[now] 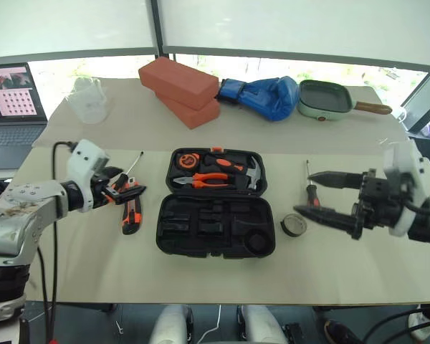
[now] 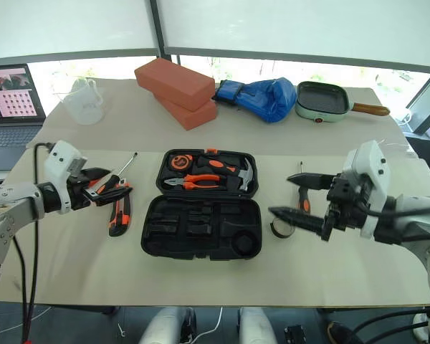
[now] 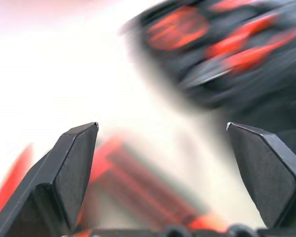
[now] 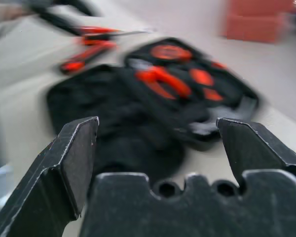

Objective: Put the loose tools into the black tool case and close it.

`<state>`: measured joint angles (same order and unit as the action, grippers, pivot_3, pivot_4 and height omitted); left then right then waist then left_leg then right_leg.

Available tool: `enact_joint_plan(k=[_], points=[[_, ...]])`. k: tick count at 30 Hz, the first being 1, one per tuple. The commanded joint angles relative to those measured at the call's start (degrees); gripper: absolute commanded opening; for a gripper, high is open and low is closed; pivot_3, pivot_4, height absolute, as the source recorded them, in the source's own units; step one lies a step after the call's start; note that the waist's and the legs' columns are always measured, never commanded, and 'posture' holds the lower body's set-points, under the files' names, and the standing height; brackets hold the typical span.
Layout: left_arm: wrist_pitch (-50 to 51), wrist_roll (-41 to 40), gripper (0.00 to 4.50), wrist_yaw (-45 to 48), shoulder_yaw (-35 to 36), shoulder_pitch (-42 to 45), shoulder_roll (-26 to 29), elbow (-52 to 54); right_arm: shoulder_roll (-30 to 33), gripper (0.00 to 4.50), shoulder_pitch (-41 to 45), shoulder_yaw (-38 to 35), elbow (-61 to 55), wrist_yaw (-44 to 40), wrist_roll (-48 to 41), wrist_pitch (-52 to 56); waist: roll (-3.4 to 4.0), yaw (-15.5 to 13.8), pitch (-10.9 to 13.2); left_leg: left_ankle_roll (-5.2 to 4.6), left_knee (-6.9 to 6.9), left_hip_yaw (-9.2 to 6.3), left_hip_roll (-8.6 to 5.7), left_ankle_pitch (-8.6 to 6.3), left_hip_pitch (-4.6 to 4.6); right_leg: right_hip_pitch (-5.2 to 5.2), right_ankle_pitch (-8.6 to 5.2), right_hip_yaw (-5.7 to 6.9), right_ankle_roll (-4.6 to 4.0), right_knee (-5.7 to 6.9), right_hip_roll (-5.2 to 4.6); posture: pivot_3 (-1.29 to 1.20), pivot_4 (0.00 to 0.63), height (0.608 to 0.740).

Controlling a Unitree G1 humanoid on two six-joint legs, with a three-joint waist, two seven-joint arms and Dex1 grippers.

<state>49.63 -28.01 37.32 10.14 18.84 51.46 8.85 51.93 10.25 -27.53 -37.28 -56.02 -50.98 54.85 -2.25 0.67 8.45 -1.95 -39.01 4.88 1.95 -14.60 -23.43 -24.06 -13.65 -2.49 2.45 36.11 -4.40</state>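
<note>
Matt black plastic tool case

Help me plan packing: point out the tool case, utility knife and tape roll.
tool case [image 1: 201, 233]: left eye view, empty front half.
utility knife [image 1: 131, 217]: left eye view, orange body.
tape roll [image 1: 294, 225]: left eye view, black ring.

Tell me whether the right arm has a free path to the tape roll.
Probably yes. The right gripper hangs open just beside the tape roll, which lies alone on the table, with nothing between them.
</note>
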Motion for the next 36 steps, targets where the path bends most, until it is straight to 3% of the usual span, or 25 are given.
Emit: enact_joint_plan(k=[1, 8, 14, 17, 19, 36], points=[[1.5, 1.6, 4.5, -2.5, 0.3, 2.1, -0.7, -0.6, 1.0, 4.45, 1.7, 1.0, -0.5, -1.7, -2.2, -3.4, -0.15, -0.1, 0.0, -0.01, -0.03, -0.01, 0.0, 0.01, -0.01, 0.01, 0.01, 0.01, 0.01, 0.01, -0.01, 0.0, 0.15, 0.738], [-0.8, 6.6, 4.5, -2.9, -3.4, 2.7, -1.2, -7.2, 1.2, 4.45, 4.0, 5.5, -0.3, -1.7, -2.4, -6.6, -0.15, -0.4, 0.0, -0.01, -0.01, 0.01, -0.01, 0.01, -0.02, -0.07, 0.0, 0.01, -0.02, 0.05, 0.0, 0.0, 0.15, 0.738], [-4.8, 7.2, 4.5, -1.7, -1.6, 2.0, -2.2, -11.4, 1.2, 4.45, 1.9, 5.6, 0.0, -1.0, -1.8, -8.2, -0.16, -0.6, 0.0, -0.01, -0.02, 0.01, 0.0, 0.01, -0.03, -0.06, 0.01, 0.02, -0.02, 0.06, -0.02, 0.0, 0.15, 0.738], [-5.6, 5.2, 3.83, 0.3, -0.1, 1.7, -3.2, -11.7, 1.4, 4.5, 0.2, 5.9, -0.1, -1.0, -1.0, -9.1, -0.16, -0.6, 0.0, -0.01, -0.02, 0.02, 0.01, 0.01, -0.04, -0.08, 0.01, 0.01, -0.02, 0.06, -0.03, 0.0, 0.15, 0.738], [-5.9, 4.7, 3.16, 1.8, 0.0, 1.5, -3.2, -11.1, 1.6, 4.5, -0.4, 6.0, -0.2, -1.2, -0.8, -9.6, -0.16, -0.7, 0.0, -0.01, -0.02, 0.02, 0.02, 0.01, -0.04, -0.07, 0.01, 0.02, -0.02, 0.07, -0.03, 0.0, 0.15, 0.738], [-13.1, 12.5, 3.16, 5.3, -3.9, 5.5, -2.7, -23.5, 3.2, 4.5, -1.9, 4.3, -2.2, -1.2, -3.7, -10.7, -0.17, -1.1, 0.0, -0.01, -0.05, 0.02, 0.0, 0.01, -0.04, -0.06, 0.01, 0.03, -0.02, 0.08, -0.03, 0.0, 0.15, 0.738]])
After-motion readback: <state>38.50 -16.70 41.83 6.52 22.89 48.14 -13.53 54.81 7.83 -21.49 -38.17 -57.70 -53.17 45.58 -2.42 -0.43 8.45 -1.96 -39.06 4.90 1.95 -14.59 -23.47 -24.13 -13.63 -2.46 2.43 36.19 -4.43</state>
